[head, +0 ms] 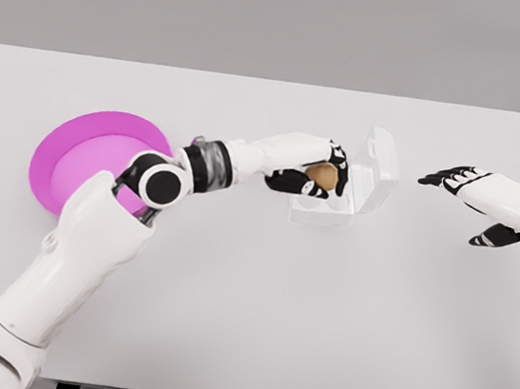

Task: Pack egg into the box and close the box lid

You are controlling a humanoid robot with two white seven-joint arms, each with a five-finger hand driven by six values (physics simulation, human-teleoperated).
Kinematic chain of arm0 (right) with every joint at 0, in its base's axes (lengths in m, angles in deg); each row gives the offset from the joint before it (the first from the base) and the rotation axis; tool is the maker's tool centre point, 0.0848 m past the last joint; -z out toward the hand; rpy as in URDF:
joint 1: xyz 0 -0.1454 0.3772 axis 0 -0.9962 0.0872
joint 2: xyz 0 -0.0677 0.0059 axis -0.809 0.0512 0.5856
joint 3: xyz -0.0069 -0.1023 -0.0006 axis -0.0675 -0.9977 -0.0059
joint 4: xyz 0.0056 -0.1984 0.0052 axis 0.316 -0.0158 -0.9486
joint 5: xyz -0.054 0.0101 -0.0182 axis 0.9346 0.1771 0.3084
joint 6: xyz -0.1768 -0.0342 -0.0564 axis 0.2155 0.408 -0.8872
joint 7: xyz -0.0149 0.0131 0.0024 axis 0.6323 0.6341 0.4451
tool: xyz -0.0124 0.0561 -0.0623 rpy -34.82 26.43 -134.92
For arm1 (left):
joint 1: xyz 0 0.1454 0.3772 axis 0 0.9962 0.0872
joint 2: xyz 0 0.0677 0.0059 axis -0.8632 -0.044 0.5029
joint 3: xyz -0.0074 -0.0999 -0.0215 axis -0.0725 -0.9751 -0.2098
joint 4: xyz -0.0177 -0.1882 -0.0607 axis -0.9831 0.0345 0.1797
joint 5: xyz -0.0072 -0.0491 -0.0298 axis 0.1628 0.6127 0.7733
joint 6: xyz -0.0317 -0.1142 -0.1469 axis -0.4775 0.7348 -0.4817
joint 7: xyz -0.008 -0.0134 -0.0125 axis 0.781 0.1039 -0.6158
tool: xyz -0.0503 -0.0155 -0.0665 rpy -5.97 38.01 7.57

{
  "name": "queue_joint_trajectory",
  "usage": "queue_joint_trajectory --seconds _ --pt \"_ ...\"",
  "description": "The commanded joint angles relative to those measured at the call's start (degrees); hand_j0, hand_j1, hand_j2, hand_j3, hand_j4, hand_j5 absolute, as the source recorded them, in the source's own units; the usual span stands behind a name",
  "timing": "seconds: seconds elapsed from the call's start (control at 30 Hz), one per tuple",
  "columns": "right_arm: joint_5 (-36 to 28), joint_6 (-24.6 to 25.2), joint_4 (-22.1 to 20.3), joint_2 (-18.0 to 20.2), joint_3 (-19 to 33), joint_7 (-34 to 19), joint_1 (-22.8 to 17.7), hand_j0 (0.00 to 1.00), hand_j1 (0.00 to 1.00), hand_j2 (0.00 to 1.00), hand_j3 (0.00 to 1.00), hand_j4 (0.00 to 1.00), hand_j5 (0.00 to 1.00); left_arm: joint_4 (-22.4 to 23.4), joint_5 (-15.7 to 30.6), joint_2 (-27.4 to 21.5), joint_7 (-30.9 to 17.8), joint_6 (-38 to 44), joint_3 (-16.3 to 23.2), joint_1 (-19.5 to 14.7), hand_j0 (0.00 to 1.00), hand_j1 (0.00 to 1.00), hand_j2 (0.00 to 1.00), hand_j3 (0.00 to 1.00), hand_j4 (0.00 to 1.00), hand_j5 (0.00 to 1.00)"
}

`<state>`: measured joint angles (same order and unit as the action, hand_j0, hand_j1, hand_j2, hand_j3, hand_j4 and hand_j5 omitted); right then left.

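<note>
- Over the open box, slightly right of the desk's middle, the brown egg (323, 175) sits between the dark fingers of the left robot hand (312, 175), which pinches it from the left side; whether it already rests in a cell cannot be told.
- It looks light, smooth and rounded, so it likely slips easily and cracks under a hard squeeze; a gentle hold across its wide middle seems safest.
- Beneath it, the clear box (327, 206) appears thin, light plastic and may slide when pushed.
- Its lid (380, 167) stands raised on the right side, hinged there; its free upper edge looks like the place to press for closing.
- Right of the lid and apart from it, the right robot hand (474, 205) hovers with fingers spread, holding nothing.
- Far to the left, a pink plate (78, 156) lies on the white desk (320, 318).
</note>
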<state>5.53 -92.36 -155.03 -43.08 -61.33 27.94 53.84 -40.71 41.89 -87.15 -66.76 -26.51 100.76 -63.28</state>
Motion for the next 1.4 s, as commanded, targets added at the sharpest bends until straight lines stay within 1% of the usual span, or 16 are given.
queue_joint_trajectory --seconds 0.0,0.1,0.2,0.3,0.4,0.47,0.7,0.77,0.87,0.97,1.37 --pt "-0.3 0.2 0.0 0.1 0.0 0.0 0.0 1.00 1.00 1.00 1.00 1.00 1.00 2.0 0.1 0.7 0.0 -0.1 0.3 0.0 0.32 0.32 0.32 0.32 0.32 0.32" --pt "-0.4 0.2 0.0 0.1 0.0 0.0 0.0 1.00 1.00 1.00 1.00 1.00 1.00 3.9 0.1 1.5 0.0 -0.2 0.3 -0.7 0.32 0.32 0.32 0.32 0.32 0.32" --pt "-0.4 0.2 0.0 0.1 0.0 0.0 0.0 1.00 1.00 1.00 1.00 1.00 1.00 4.9 0.1 2.2 0.0 -0.4 0.4 -1.1 0.33 0.33 0.33 0.33 0.33 0.33" --pt "-0.3 0.2 0.0 0.1 0.0 0.0 0.0 1.00 1.00 1.00 1.00 1.00 1.00 7.6 0.2 3.0 0.0 -0.5 0.4 -1.9 0.33 0.33 0.33 0.33 0.33 0.33" --pt "-0.3 0.2 0.0 0.0 0.0 0.0 0.0 1.00 1.00 1.00 1.00 1.00 1.00 8.0 0.2 3.2 0.0 -0.5 0.4 -2.1 0.33 0.33 0.33 0.33 0.33 0.33" --pt "-0.3 0.2 0.0 -0.1 0.0 0.0 0.0 1.00 1.00 1.00 1.00 1.00 1.00 9.0 0.2 3.2 0.0 -0.5 0.4 -2.3 0.33 0.33 0.33 0.33 0.33 0.33" --pt "-0.4 0.2 -0.1 -0.1 -0.1 0.0 0.0 1.00 1.00 1.00 1.00 1.00 1.00 9.4 0.3 3.2 0.0 -0.5 0.4 -2.5 0.37 0.37 0.37 0.37 0.37 0.37" --pt "-0.4 0.2 0.0 0.1 0.0 0.0 0.0 1.00 1.00 1.00 1.00 1.00 1.00 9.4 0.3 3.2 0.0 -0.5 0.4 -2.5 0.40 0.40 0.40 0.40 0.40 0.40" --pt "-0.3 0.2 -0.1 -0.1 -0.1 0.0 0.0 1.00 1.00 1.00 1.00 1.00 1.00 9.5 0.3 3.2 0.0 -0.6 0.4 -2.5 0.48 0.48 0.48 0.48 0.48 0.48" --pt "-0.4 0.2 -0.1 -0.1 0.0 0.0 -0.1 1.00 1.00 1.00 1.00 1.00 1.00 10.5 0.4 3.2 0.0 -0.7 0.3 -2.5 0.51 0.51 0.51 0.51 0.51 0.51" --pt "-0.4 0.2 -0.1 -0.2 0.0 0.0 0.0 1.00 1.00 1.00 1.00 1.00 1.00 10.5 0.5 3.1 0.0 -0.7 0.3 -2.5 0.57 0.57 0.57 0.57 0.57 0.57"
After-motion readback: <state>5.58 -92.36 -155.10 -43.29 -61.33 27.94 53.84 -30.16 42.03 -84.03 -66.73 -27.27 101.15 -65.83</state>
